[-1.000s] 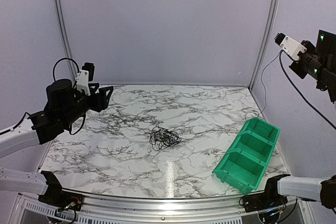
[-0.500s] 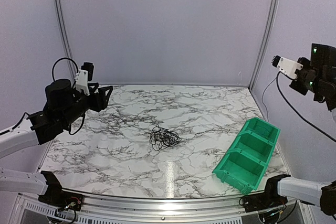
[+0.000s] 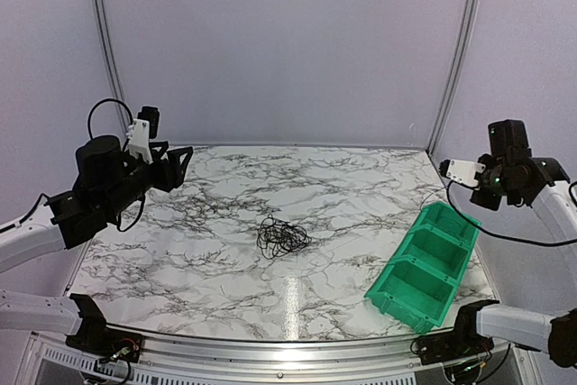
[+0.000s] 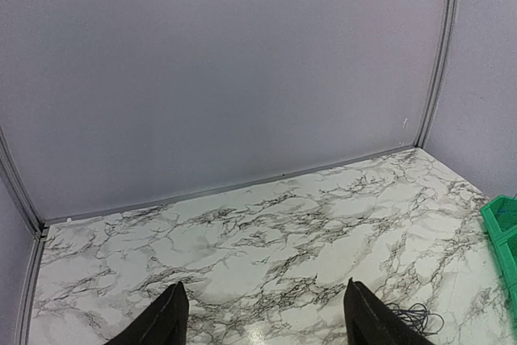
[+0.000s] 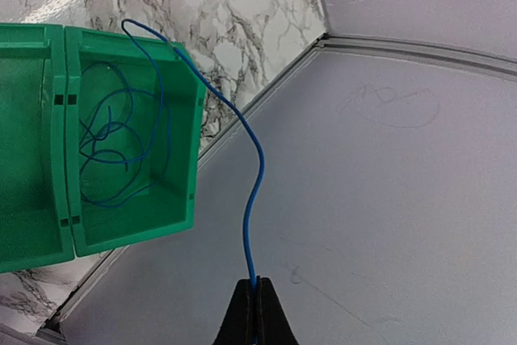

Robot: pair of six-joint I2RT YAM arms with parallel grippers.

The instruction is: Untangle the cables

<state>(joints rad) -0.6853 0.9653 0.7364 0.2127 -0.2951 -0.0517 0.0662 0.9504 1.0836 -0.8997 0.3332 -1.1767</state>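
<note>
near right: green plastic three-compartment bin (image 3: pixel 398 308), end compartment holding loops of thin blue wire (image 5: pixel 257 169); above it, right gripper (image 5: pixel 255 287) pinched shut on that wire's upper run; mid-table: small tangle of thin black cables (image 3: pixel 281 237), well apart from both arms, on white marble-patterned table (image 3: pixel 207 214); far left: left gripper (image 4: pixel 265 290) spread wide, empty; risk: release with slack draped over the bin wall, then slippage back onto the table; shown by right wrist only: wire inside bin; by top view only: whole tangle.
</note>
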